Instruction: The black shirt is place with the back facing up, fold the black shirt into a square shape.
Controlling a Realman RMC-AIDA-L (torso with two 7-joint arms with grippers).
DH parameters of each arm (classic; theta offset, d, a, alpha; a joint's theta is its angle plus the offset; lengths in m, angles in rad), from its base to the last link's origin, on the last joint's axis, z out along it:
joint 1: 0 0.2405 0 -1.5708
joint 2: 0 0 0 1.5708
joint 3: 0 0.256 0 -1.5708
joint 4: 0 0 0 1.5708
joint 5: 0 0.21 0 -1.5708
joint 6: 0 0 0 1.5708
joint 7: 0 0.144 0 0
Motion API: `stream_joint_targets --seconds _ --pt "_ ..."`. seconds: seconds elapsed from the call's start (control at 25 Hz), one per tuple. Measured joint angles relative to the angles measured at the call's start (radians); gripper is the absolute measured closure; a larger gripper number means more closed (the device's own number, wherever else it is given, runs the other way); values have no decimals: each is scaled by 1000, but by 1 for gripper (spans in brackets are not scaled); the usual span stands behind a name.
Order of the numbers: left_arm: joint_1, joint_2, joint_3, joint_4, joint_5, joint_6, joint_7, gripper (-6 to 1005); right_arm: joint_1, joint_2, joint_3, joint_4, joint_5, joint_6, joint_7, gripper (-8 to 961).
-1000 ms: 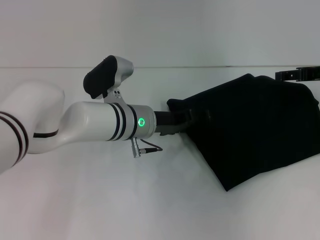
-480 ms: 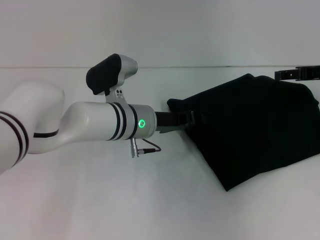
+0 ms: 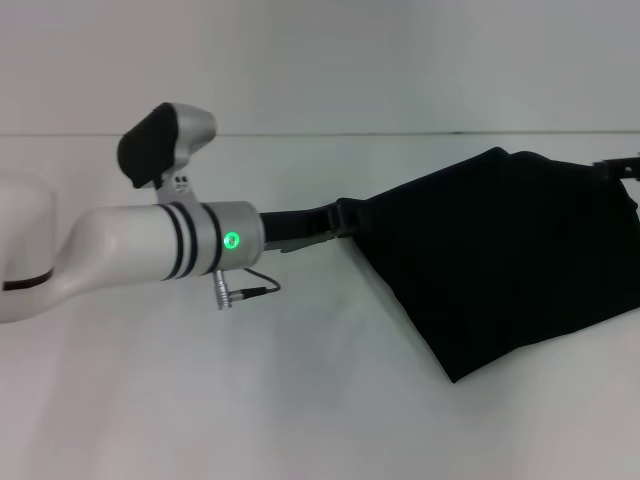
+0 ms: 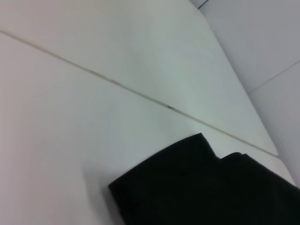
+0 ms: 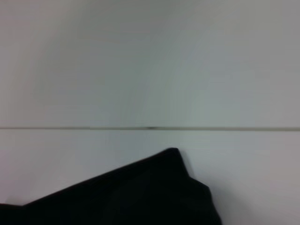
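Note:
The black shirt [image 3: 510, 255] lies folded in a slanted heap on the right half of the white table [image 3: 300, 400]. My left gripper [image 3: 335, 222] sits at the shirt's left corner, with its dark fingers nearly closed. Behind it, the white left arm [image 3: 150, 255] stretches back to the left. Only a sliver of my right gripper [image 3: 622, 166] shows, at the right edge beside the shirt's far corner. A corner of the black shirt [image 4: 201, 187] fills the lower part of the left wrist view. The right wrist view shows another edge of the black shirt [image 5: 140, 192].
A thin seam [image 3: 400, 134] runs across the far side of the table below the pale wall. A short cable and plug [image 3: 235, 292] hang under the left wrist. Bare white tabletop spreads in front of and left of the shirt.
The left arm has pulled back to the left and its gripper has come out from the shirt's edge. The shirt stayed where it was. The right gripper slid further out of view to the right.

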Motion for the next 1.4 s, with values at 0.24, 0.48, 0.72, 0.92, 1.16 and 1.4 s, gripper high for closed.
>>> stream_joint_targets --seconds 0.24,0.48,0.72,0.92,1.16,1.4 --pt "59 6 -9 65 0 40 0 616 -35 -15 27 2 1 -67 -5 186" --pt "74 7 -29 75 2 80 5 348 -30 -14 20 70 -3 -29 -9 195" --pt "77 6 -30 76 7 83 5 198 -3 -2 3 157 -8 51 -28 204" --pt "78 9 -30 76 8 83 6 98 7 10 -37 191 -11 118 -26 211" --pt "78 10 -29 76 9 77 6 74 8 14 -48 199 -11 161 -23 220" --pt "79 11 -30 74 6 73 6 74 10 17 -49 212 -11 176 -28 228"
